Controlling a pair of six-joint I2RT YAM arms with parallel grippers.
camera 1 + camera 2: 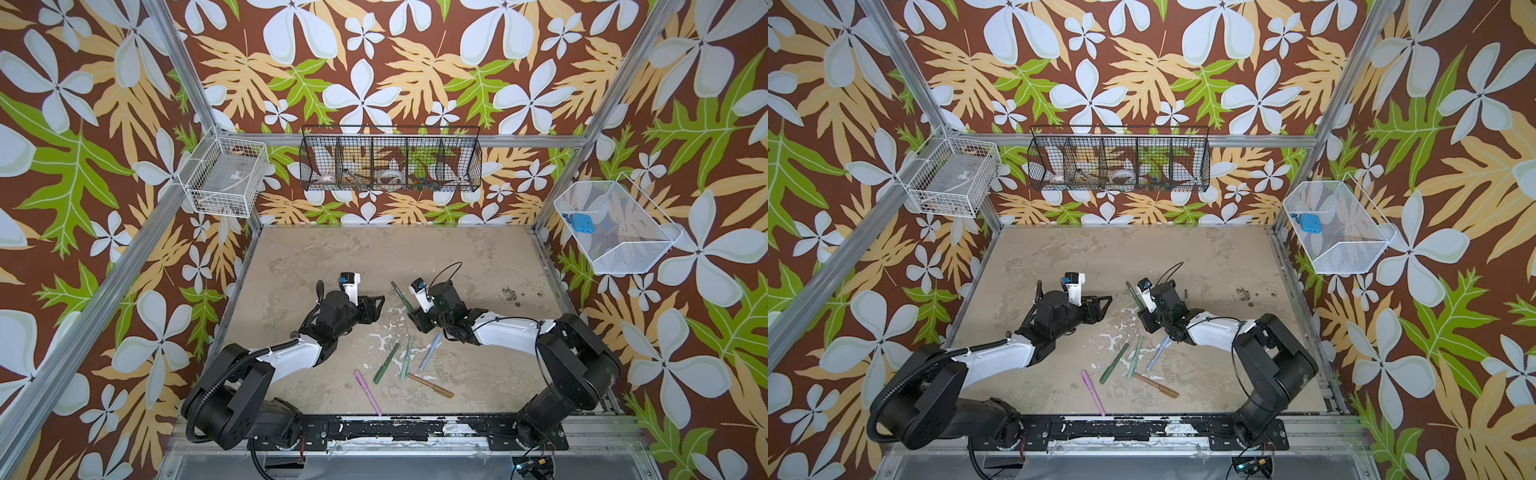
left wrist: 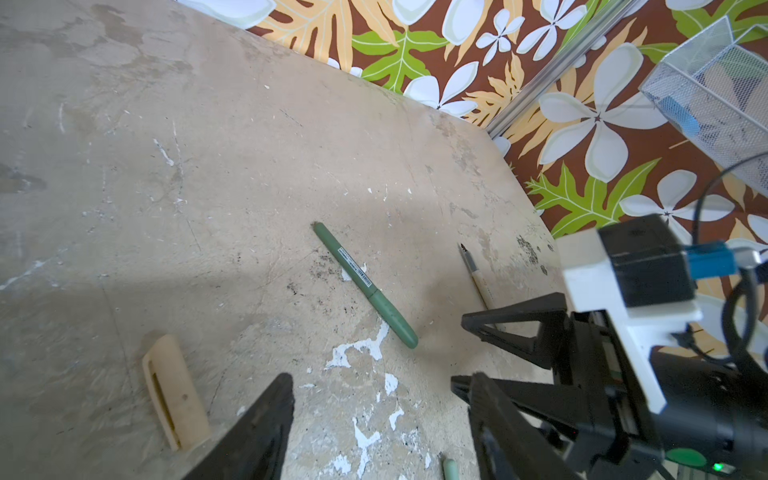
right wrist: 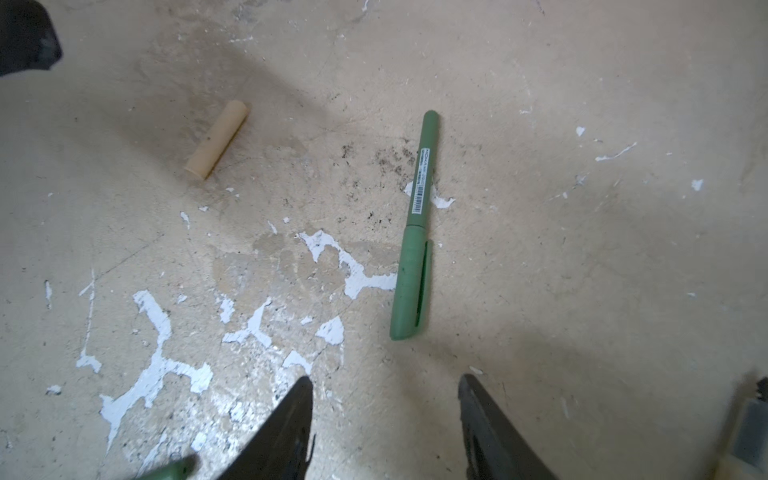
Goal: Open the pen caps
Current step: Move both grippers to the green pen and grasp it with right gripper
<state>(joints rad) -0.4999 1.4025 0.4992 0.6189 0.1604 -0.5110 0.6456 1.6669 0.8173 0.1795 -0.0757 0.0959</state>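
In the gap between the left gripper (image 2: 380,379) and the right gripper (image 3: 386,377), on the worn, paint-flecked beige tabletop (image 1: 457,257), we see a slim green plastic pen (image 2: 365,284) lying flat. Its matching green cap with a clip (image 3: 409,291) is on the pen. That capped end is the end nearest both sets of fingertips, a little ahead of them and not touching.

We see the left gripper low over the table, its two black fingers spread well apart with nothing between them. Just outside one of those fingers, apart from it, lies a short beige plastic pen cap (image 2: 174,392). It is off its pen and flat on the table, clip side up.

The right gripper is also parted wide and grips nothing. Close by one of its fingers rests a slim beige pen body with a thin dark tip (image 2: 476,274), uncapped. Its rear end is hidden behind that finger, so we cannot tell whether they touch.

Behind both grippers, toward the arm bases, five more pens lie loosely grouped: a dark green pen (image 1: 386,363), a pale green pen (image 1: 407,358), a light blue pen (image 1: 431,351), a brown pen (image 1: 430,385) and a pink pen (image 1: 368,392). The light blue pen is nearest the right gripper's wrist. At this size we cannot make out their caps for sure.
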